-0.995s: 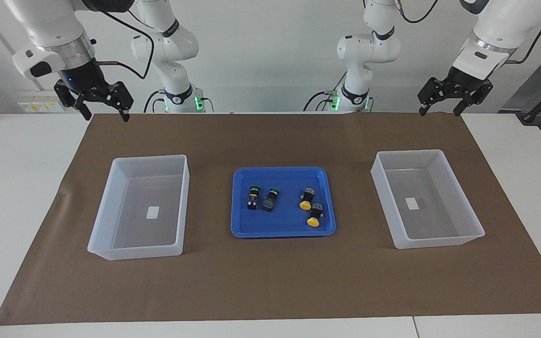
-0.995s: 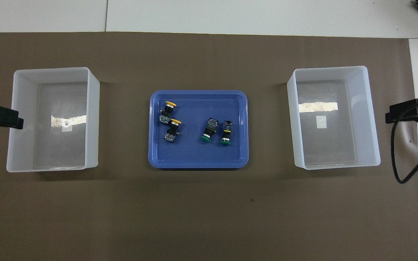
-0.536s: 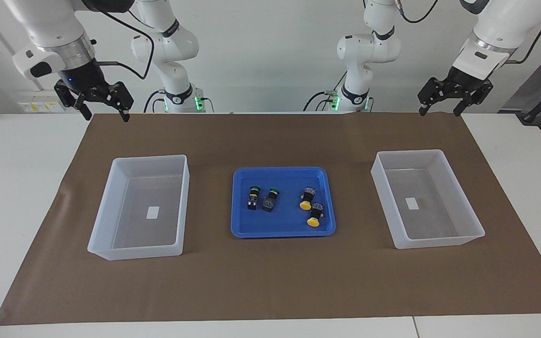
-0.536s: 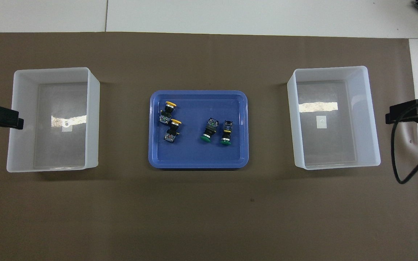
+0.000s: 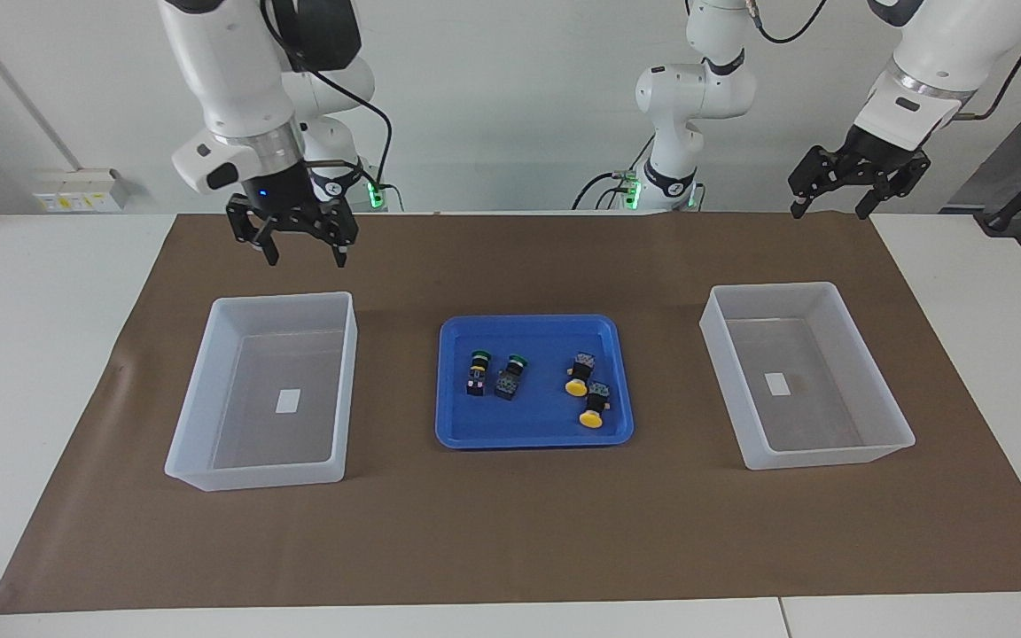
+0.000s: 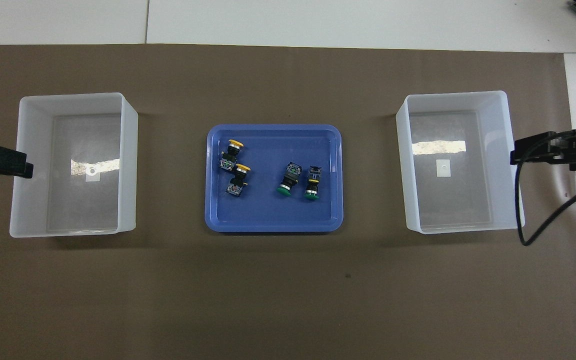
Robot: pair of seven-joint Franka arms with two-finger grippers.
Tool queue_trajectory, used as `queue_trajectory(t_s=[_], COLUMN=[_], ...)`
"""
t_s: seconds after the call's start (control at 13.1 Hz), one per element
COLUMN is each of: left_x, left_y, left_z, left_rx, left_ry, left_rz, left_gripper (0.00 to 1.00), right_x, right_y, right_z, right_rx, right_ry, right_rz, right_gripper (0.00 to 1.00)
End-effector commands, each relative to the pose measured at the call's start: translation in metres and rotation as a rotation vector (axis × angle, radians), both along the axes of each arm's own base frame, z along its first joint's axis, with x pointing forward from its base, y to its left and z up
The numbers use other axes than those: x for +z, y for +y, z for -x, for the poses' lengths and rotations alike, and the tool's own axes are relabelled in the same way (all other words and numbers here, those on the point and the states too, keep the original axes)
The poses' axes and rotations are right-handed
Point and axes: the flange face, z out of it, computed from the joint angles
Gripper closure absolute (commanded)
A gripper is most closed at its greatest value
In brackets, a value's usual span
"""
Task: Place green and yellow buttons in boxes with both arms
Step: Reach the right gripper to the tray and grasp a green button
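Two green buttons (image 5: 479,372) (image 5: 510,374) and two yellow buttons (image 5: 578,377) (image 5: 595,408) lie in the blue tray (image 5: 528,321) at mid table. They also show in the overhead view: green (image 6: 288,181) (image 6: 312,182), yellow (image 6: 230,152) (image 6: 238,179). Two empty boxes (image 5: 284,299) (image 5: 772,288) flank the tray. My right gripper (image 5: 305,257) is open and empty, raised by the box at its end. My left gripper (image 5: 830,206) is open and empty, raised over the mat's edge, waiting.
A brown mat (image 5: 510,532) covers the table's middle under the tray (image 6: 273,127) and the boxes (image 6: 73,95) (image 6: 455,93). Parts of the left gripper (image 6: 0,161) and right gripper (image 6: 543,150) show at the overhead view's sides, with a hanging black cable (image 6: 533,230).
My right gripper has swung from the mat's edge inward toward the box at its end and dropped a little. The left arm, buttons and boxes have not moved.
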Motion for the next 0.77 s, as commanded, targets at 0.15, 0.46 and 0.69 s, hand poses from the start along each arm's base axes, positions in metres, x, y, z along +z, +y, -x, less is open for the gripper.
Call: queue_trajectory(t_s=[0.15,0.46,0.69], left_x=[0.0,0.0,0.0], left_y=[0.003,0.003,0.003], left_z=[0.007,0.007,0.007], left_rx=[0.001,0.001,0.001], left_ry=[0.008,0.008,0.008], left_rz=[0.012,0.012,0.012], left_gripper=[0.0,0.0,0.0], right_x=[-0.105,-0.173,-0.208], right_y=[0.112,0.146,0.159], right_z=[-0.009,-0.002,0.006], right_rx=[0.026,0.088,0.132], right_ry=[0.008,-0.049,-0.053], right_rz=[0.009,-0.008,-0.003], right_gripper=[0.0,0.0,0.05])
